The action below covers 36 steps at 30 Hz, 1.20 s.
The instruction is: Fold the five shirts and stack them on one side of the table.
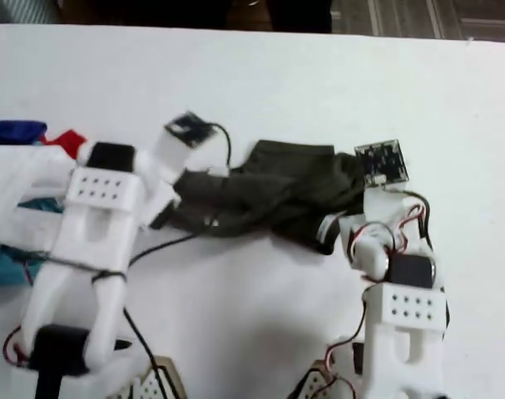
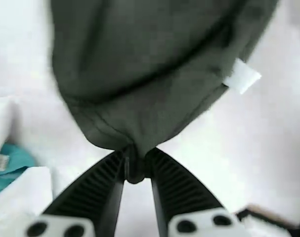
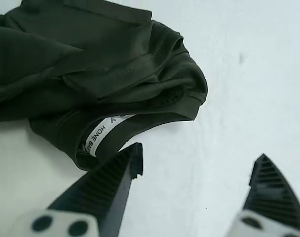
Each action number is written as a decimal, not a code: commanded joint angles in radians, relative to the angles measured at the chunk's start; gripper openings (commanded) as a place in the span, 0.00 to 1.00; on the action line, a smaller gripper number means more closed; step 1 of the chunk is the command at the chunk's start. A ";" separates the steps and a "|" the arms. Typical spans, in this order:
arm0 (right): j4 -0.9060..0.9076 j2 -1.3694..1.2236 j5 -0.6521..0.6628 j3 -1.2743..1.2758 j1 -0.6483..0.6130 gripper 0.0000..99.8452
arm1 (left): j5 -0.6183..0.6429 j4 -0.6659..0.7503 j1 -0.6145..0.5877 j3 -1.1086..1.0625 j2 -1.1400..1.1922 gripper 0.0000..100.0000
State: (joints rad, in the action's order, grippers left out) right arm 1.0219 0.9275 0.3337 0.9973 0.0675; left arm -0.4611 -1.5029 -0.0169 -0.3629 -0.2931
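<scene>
High view first: the dark shirt (image 1: 277,195) is a crumpled heap mid-tabletop (image 1: 260,75), sitting between my left arm (image 1: 94,216) and my right arm (image 1: 402,312). Off at the left edge, partly under that left arm, there's blue and red cloth (image 1: 36,137). I'd guess that's other shirts, but too much is hidden to be sure.

Left wrist view: my left tool (image 2: 136,168) is pressed together on a gathered fold of the shirt (image 2: 154,64), with the fabric bunching out from the pinch. My read is that I've got that edge so I can pull the heap out flat before any folding happens. A bit of teal cloth (image 2: 9,160) sits off to the side.

Right wrist view: my right tool (image 3: 199,160) is spread wide and holding nothing, with just bare tabletop (image 3: 248,74) between the 2 fingers. 1 fingertip is just beside the collar end of the shirt (image 3: 100,64), right by the neck label (image 3: 103,133). I can't tell if it's actually touching the fabric. Seems like a sensible spot for grabbing the collar opposite the left pinch.
</scene>
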 commanded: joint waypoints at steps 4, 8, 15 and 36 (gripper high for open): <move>0.088 -0.298 -0.109 -0.368 -0.010 0.35 | 0.054 0.074 -0.152 0.028 -0.075 0.03; 0.236 -0.526 -0.164 -0.666 -0.074 0.35 | 0.048 0.049 -0.302 0.016 -0.075 0.03; 0.332 -0.845 -0.166 -0.930 -0.188 0.34 | -0.132 0.044 -0.342 -0.177 -0.083 0.03; 0.306 -1.458 -0.166 -1.560 -0.337 0.34 | -0.361 0.051 -0.463 -0.449 -0.083 0.03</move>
State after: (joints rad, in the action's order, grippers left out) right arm 1.3195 -0.4902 0.1772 -0.4173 -0.2332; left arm -0.8140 -1.4507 -0.4695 -0.8124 -0.3437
